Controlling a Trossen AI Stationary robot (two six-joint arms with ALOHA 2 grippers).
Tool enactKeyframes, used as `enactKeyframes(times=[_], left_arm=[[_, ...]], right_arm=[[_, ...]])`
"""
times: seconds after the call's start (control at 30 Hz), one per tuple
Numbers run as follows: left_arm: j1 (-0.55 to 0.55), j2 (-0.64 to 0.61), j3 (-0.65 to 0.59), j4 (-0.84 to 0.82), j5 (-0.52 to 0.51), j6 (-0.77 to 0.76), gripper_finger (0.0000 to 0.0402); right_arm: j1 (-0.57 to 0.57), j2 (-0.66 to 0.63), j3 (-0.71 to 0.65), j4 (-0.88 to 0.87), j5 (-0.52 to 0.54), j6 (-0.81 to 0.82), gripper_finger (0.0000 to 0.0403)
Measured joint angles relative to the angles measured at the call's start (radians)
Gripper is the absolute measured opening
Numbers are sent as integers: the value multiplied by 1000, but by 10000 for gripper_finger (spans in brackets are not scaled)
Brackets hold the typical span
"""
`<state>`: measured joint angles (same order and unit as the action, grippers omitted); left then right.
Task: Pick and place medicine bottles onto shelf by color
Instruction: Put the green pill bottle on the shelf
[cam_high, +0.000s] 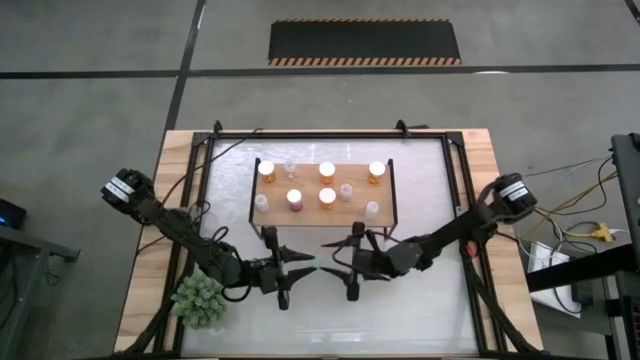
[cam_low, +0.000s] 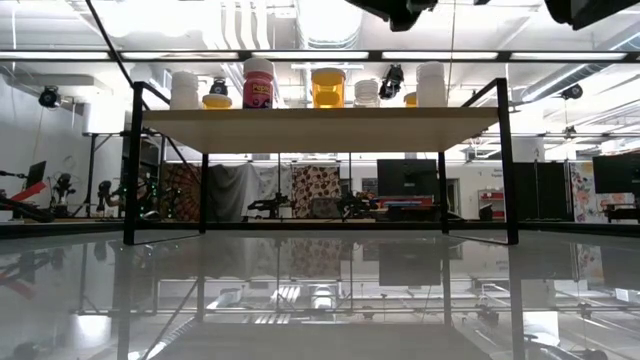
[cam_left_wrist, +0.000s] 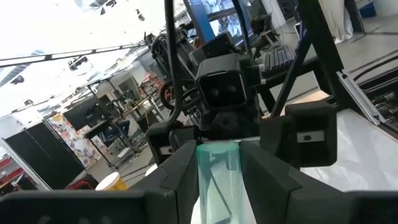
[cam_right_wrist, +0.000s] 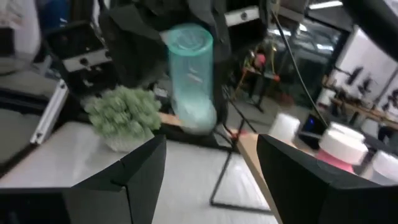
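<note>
The left gripper (cam_high: 283, 268) is clenched on a pale green bottle (cam_left_wrist: 219, 180), whose long axis stands upright, across its fingers. The right gripper faces it just beside the bottle, fingers spread wide and empty. Both hover over the tabletop (cam_high: 420, 310) in front of the shelf (cam_high: 392, 205), where nine bottles already stand.

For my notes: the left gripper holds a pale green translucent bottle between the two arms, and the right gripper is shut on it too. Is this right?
Not quite. The left gripper does hold the pale green translucent bottle between the arms, but the right gripper is open and not on it. The right wrist view shows its dark fingers spread wide, with the bottle beyond them.
</note>
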<state>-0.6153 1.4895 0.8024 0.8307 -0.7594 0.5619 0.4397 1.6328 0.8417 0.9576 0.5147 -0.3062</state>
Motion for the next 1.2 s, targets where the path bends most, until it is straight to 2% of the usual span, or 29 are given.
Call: enactKeyframes(times=[0.8,0.9,1.1,1.2], left_arm=[[7,0,1,8,0,-1,104],[7,0,1,10,0,-1,104],[13,0,1,10,0,-1,104],[16,0,1,10,0,-1,104]], right_arm=[[-34,6,49,-10,-96,-21,226],[-35,6,49,-8,-100,-19,207],[-35,6,49,-2,-101,0,144],[-35,6,49,-2,-103,0,129]])
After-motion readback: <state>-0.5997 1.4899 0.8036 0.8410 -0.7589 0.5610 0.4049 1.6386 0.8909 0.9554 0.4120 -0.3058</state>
